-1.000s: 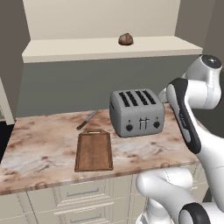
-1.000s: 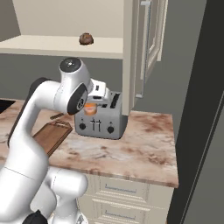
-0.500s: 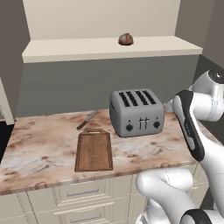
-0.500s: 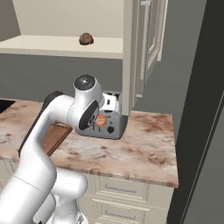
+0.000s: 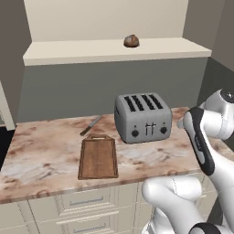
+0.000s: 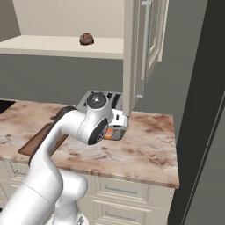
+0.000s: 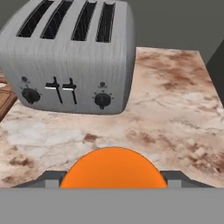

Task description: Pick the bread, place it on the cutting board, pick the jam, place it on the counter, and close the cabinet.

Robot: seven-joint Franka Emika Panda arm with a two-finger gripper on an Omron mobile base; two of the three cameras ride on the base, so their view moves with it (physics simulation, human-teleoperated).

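My gripper is shut on the jam, a small orange jar, and holds it low over the counter just right of the toaster. In the hand view the jam bulges between the two fingertips above the marbled counter. The bread, a dark round roll, lies on the cream shelf of the open cabinet, also seen as the bread. The cutting board lies bare on the counter left of the toaster. The cabinet door stands open.
A grey four-slot toaster stands mid-counter, close in front of the hand as the toaster. A knife lies behind the board. The counter's right end meets a dark wall. Drawers run below.
The arm has swung right and down with the jam, from in front of the toaster's face to low over the counter at its right.
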